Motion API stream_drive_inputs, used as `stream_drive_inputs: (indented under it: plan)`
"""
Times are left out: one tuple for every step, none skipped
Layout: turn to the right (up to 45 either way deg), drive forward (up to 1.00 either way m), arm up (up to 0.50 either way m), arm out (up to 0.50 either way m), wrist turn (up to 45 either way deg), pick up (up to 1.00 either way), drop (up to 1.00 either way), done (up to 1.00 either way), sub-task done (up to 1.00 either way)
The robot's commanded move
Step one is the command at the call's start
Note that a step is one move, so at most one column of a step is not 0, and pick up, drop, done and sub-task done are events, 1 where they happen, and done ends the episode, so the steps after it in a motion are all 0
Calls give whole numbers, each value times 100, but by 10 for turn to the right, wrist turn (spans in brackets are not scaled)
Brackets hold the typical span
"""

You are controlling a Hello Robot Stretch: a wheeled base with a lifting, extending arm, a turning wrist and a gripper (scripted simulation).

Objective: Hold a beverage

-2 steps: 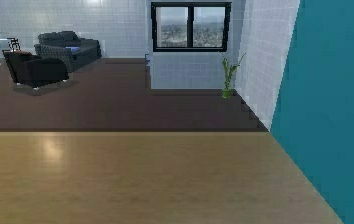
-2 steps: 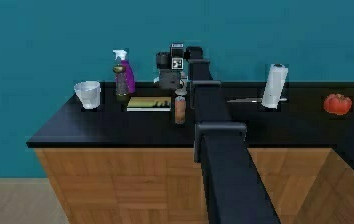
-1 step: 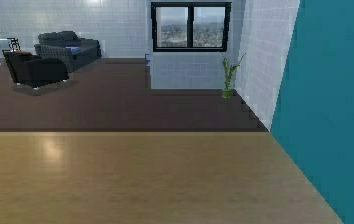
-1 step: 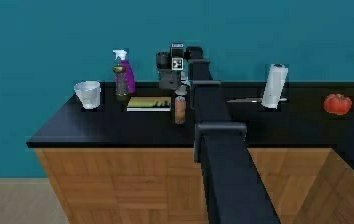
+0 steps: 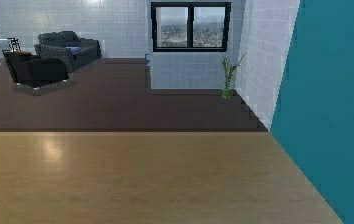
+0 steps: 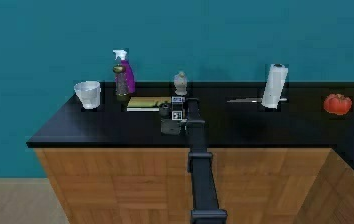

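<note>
Arm [image 6: 206, 172] stretched outward — tool [image 6: 171, 120] at its end.

Small grey bottle-like item [image 6: 181, 84] with a domed cap is seen standing upright on the black counter [image 6: 105, 125], at about 12 o'clock from counter centre. Contents cannot be told.

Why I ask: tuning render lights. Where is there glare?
Forward view: a soft bright sheen on the wooden floor near the left; the window is bright. Arm side view: even light, no glare on the black countertop.
</note>
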Motion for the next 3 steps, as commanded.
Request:
stream_drive_inputs:
  plan:
    - [0, 0, 0, 0, 0, 100, 0, 0, 0]
    - [0, 0, 10, 0, 0, 0, 0, 0, 0]
    - [0, 0, 0, 0, 0, 0, 0, 100, 0]
